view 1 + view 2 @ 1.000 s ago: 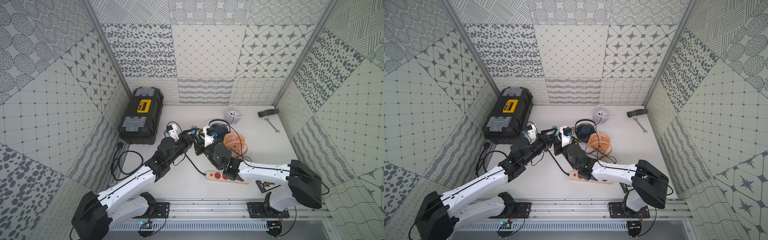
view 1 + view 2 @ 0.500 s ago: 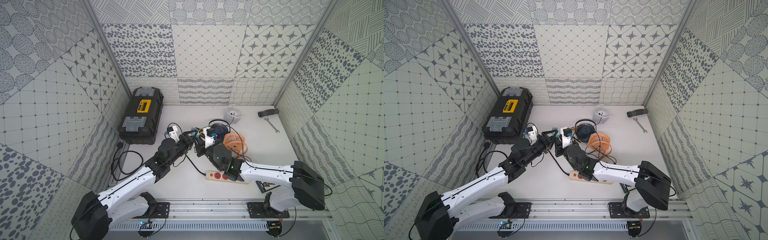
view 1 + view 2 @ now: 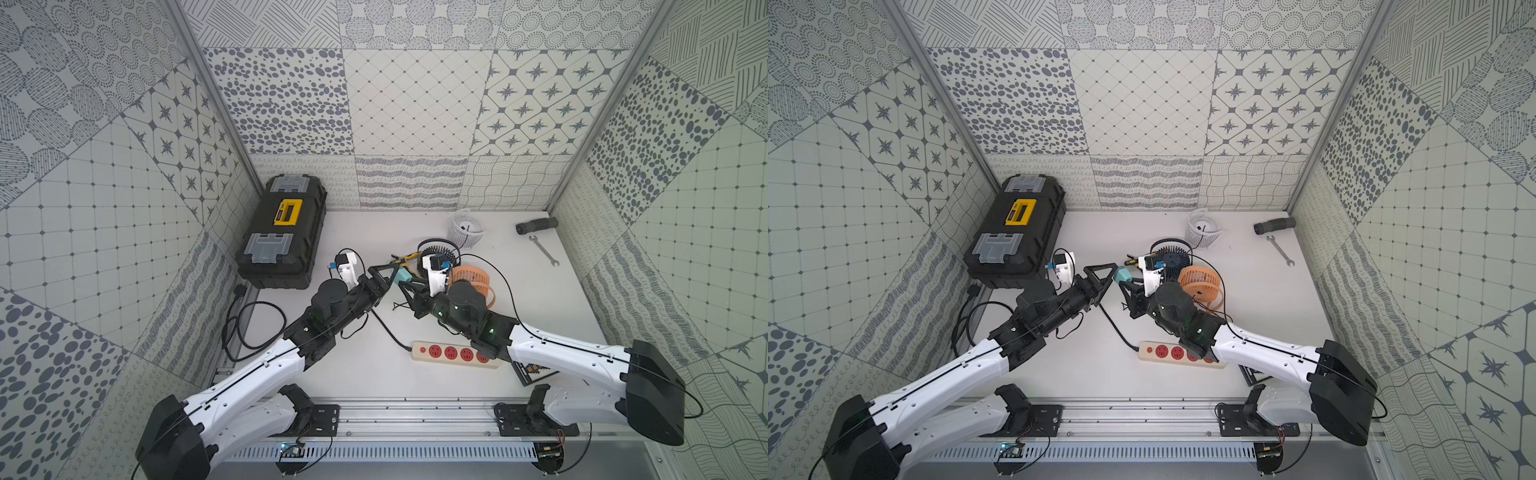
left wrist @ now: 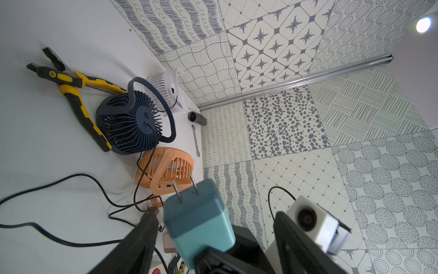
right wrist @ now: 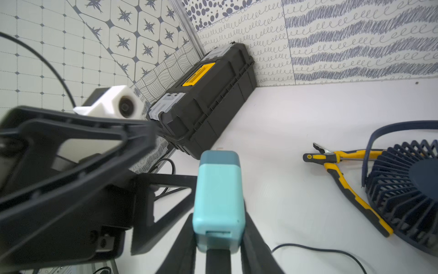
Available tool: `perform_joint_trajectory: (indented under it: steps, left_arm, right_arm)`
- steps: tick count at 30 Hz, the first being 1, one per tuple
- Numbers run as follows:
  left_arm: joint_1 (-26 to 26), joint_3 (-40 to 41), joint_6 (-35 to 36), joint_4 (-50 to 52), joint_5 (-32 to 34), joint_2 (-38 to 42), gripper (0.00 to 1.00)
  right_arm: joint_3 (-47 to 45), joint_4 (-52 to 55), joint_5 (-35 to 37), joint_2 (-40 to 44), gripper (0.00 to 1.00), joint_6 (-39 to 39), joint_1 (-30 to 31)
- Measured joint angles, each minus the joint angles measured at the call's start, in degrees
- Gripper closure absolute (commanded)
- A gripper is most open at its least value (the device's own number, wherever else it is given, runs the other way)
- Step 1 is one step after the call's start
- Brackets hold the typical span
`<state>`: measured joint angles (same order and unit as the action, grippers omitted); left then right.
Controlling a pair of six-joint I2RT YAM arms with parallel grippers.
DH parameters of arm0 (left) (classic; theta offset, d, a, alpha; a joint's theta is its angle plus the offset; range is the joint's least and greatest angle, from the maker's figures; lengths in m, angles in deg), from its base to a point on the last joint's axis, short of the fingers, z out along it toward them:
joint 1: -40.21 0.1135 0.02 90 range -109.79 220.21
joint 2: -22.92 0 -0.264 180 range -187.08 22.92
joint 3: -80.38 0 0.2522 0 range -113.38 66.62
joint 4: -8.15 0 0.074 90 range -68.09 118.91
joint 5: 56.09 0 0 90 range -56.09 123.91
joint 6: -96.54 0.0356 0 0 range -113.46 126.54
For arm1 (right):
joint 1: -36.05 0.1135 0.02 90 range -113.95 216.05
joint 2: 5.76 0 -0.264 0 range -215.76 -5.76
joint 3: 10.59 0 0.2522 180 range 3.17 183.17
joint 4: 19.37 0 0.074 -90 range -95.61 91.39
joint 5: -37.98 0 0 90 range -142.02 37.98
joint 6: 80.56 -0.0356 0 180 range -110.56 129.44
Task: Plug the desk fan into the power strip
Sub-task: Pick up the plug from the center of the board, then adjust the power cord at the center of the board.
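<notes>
Right wrist view: right fingers point(image 5: 177, 249) clamp the two-tone teal plug point(image 5: 218, 197); left fingers point(image 5: 83, 121) spread apart.

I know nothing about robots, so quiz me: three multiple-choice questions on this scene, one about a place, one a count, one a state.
1. Where does the silver open-ended wrench lie? A in a gripper; B beside the black ribbed tube; C inside a fan.
2. How many small desk fans are on the white table? A one; B three; C five.
3. The teal two-pin plug block is: A in a red socket; B lying on the table; C gripped by the right gripper.
Answers: B, it lies by the tube; B, white fan, navy fan, orange fan; C, its jaws clamp the block off the table.
</notes>
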<state>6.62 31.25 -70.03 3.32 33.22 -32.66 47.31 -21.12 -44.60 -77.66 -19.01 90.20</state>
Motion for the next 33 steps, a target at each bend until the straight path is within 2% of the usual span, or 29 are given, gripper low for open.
perform_joint_trajectory:
  steps: [7, 10, 15, 21, 27, 33]
  left_arm:
    - [0.2, -4.0, 10.9, 10.5, -0.1, 4.8, 0.19]
    - [0.2, -6.5, 15.0, 16.9, -0.6, 5.1, 0.22]
    - [-0.6, -4.1, 17.1, 25.7, -2.2, 4.0, 0.26]
    - [-4.5, 2.9, 14.8, 28.8, -3.5, 0.0, 0.31]
    - [-7.8, 6.8, 11.1, 26.7, -3.8, -7.2, 0.41]
    - [-9.6, 7.3, 8.4, 24.3, -3.1, -13.9, 0.49]
  right_arm:
    - [3.1, 22.8, -15.8, 4.6, 1.0, 2.3, -13.0]
    - [8.0, 35.6, -19.9, 5.2, 1.0, 6.5, -15.6]
    - [19.2, 56.1, -23.1, 3.7, 1.0, 14.3, -15.2]
    - [27.2, 74.7, -18.7, -2.7, 1.0, 20.7, -9.3]
    - [28.0, 82.9, -16.7, -7.3, 1.0, 24.2, -6.6]
    - [30.0, 85.3, -15.0, -10.8, 1.0, 28.2, -3.3]
